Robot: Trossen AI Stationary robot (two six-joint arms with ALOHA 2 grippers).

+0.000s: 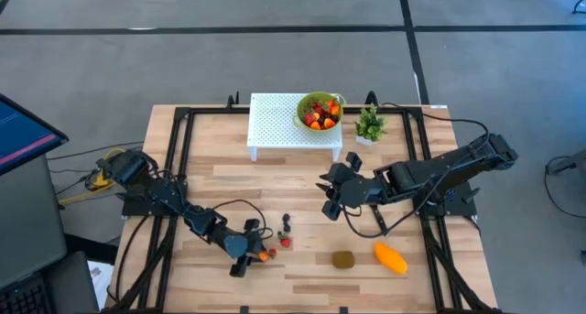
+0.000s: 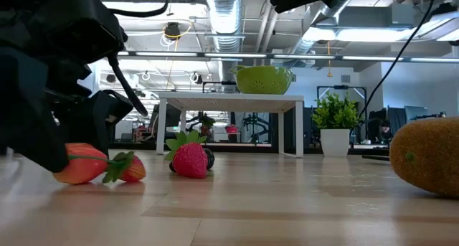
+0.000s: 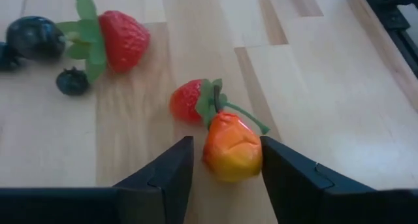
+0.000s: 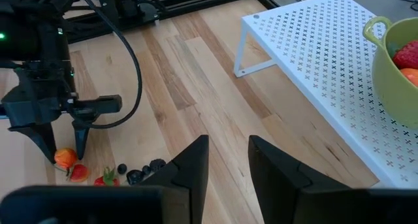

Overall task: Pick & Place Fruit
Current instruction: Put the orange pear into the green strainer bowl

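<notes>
down on the bench (image 1: 302,273), left gripper (image 3: 222,162) spread astride the orange fruit (image 3: 232,145), grasp step; next, pinch and lift.

Overhead view straight down, low view level across table (image 2: 287,203), wrist views forward, close

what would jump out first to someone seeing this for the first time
The left gripper at the table's front left, its fingers either side of a small orange fruit, with a strawberry touching it. Behind, a green bowl full of fruit sits on a white perforated stand.
</notes>
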